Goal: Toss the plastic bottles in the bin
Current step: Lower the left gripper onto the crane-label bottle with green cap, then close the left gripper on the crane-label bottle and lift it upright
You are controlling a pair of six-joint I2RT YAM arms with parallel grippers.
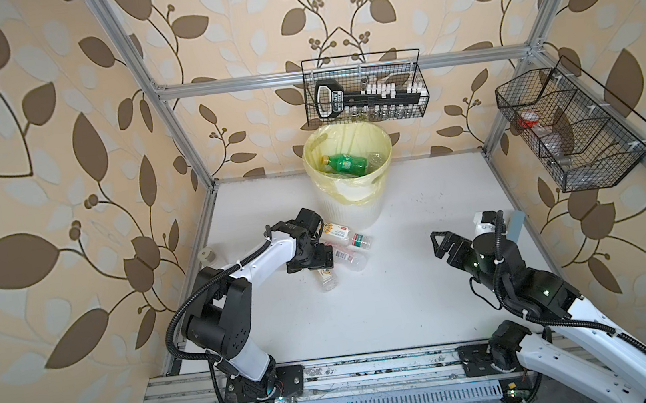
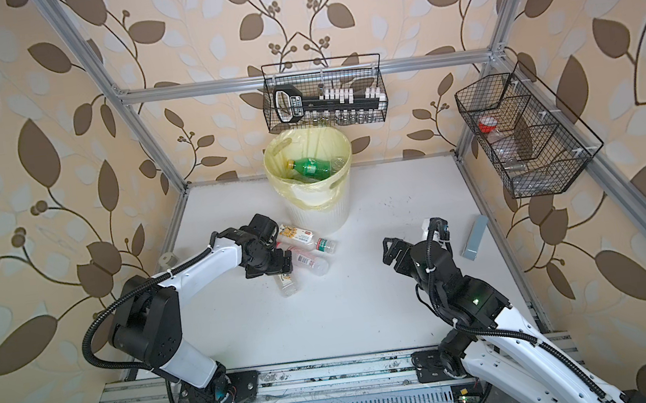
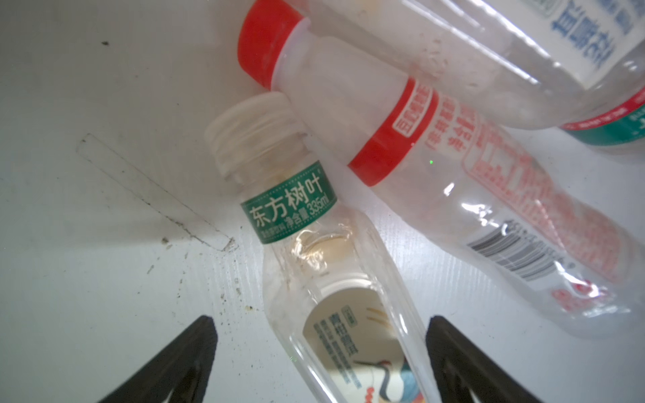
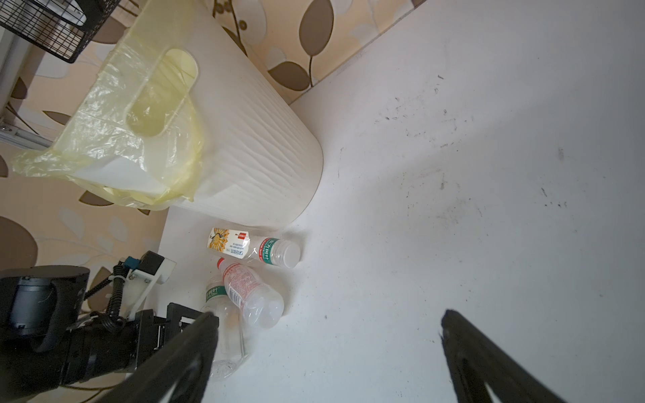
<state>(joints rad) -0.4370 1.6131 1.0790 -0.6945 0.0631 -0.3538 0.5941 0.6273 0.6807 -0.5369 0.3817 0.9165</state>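
Three clear plastic bottles lie on the white table in front of the bin (image 1: 356,211). One has a green neck band and a white cap (image 3: 335,279). It lies between the fingers of my left gripper (image 3: 321,335), which is open, with a gap on one side. A red-capped bottle (image 3: 436,167) rests against its neck, and a flower-labelled bottle (image 1: 337,232) lies nearest the bin. Inside the bin's yellow bag lie a green bottle (image 1: 344,164) and other clear ones. My right gripper (image 1: 442,244) hovers open to the right with nothing between its fingers (image 4: 195,349).
A black wire basket (image 1: 366,88) with small vials hangs on the back wall above the bin. Another wire basket (image 1: 572,130) hangs on the right wall. A grey-blue box (image 1: 517,224) stands at the table's right edge, and a whitish jar (image 1: 207,255) at its left edge.
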